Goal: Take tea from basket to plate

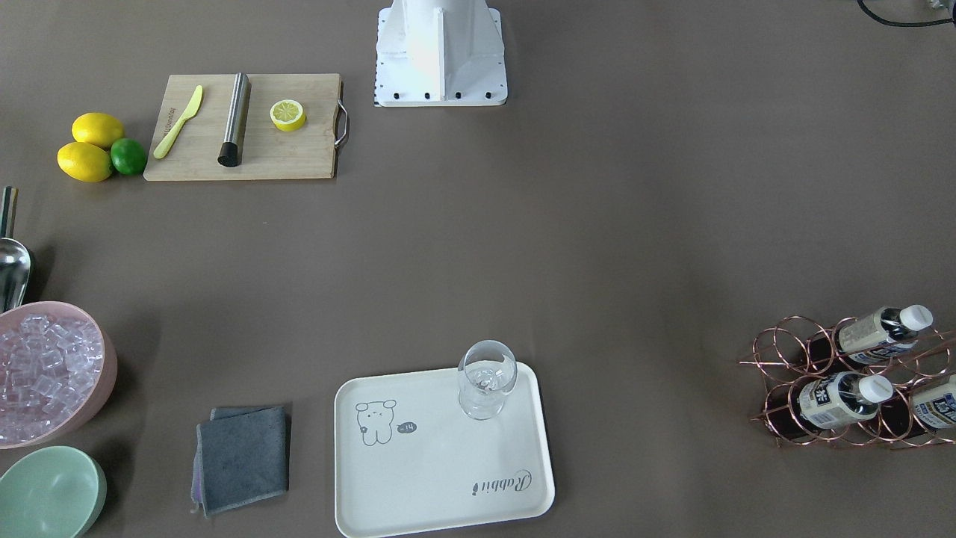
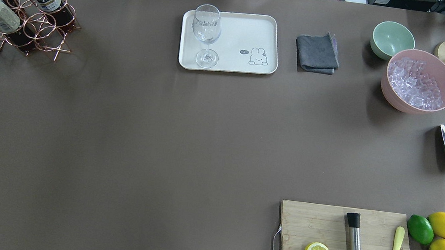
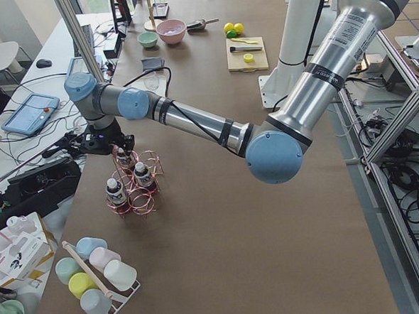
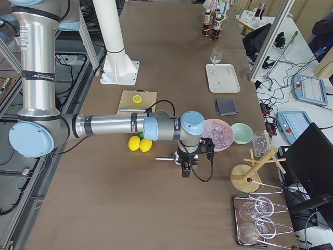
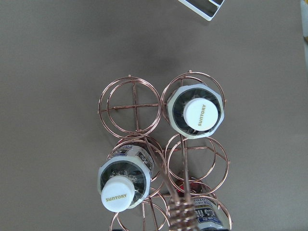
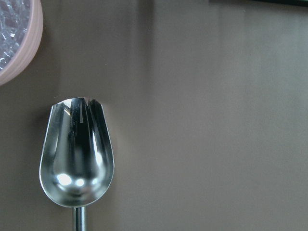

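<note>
the tea leans in a ring of the copper wire basket with two bottles like it, well apart from the plate, which carries a wine glass. the left end effector hangs over the basket; it is open. the same goes for the right end effector, above the scoop on the desk. the full bottle is likely light, fairly stiff and smooth-sided. the exposed white cap and neck look the best hold, since wire surrounds the body.
</note>
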